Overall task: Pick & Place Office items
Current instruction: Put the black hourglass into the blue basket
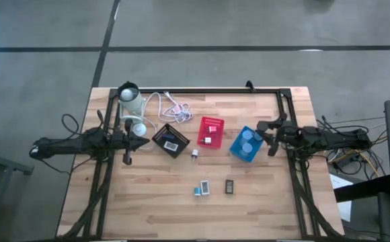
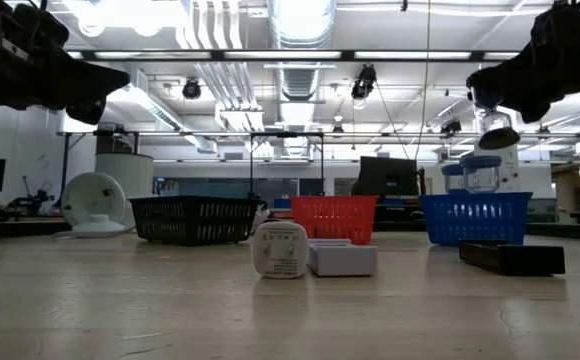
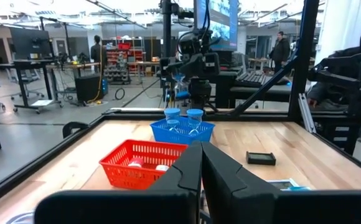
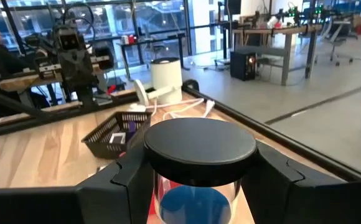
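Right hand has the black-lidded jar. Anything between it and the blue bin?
Nothing visible. The right hand holds the black-lidded jar in open air above the blue bin. Two blue-lidded jars stand inside it, so free room there looks limited. The left hand waits shut, far off.

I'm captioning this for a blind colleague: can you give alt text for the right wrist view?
The right gripper holds a clear, black-lidded jar between its dark fingers, above a wooden table. Beyond sit a black mesh bin and a white lamp.
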